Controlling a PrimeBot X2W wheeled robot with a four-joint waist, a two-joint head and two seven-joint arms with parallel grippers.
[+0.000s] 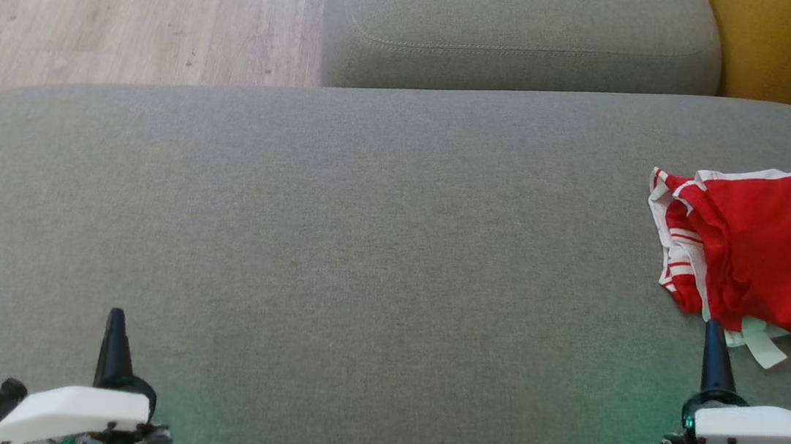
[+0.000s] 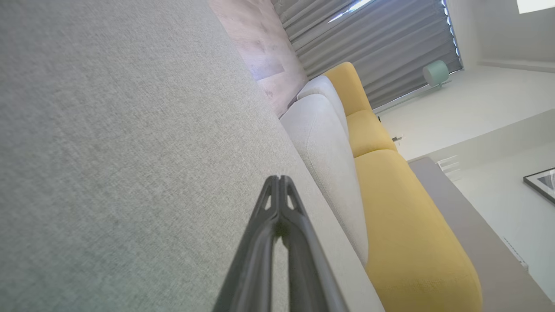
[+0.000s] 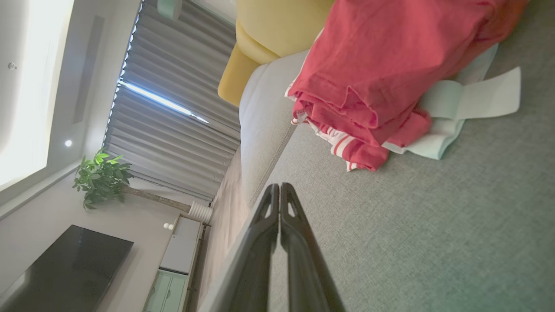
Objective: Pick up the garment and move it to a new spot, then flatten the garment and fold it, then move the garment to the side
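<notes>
Here, red garment (image 1: 775, 247), perhaps loosely bunched, on the grey cushion (image 1: 362, 262); both sets of jaws closed, empty.

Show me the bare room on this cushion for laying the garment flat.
Bare: the grey seat cushion from its left edge to the red garment, ahead of the left gripper. Crowded: the right end, garment bunched beyond the right gripper.

Grey fabric sofa seat (image 1: 336, 230), crumpled red-and-white garment (image 1: 760, 253) at its right edge.
</notes>
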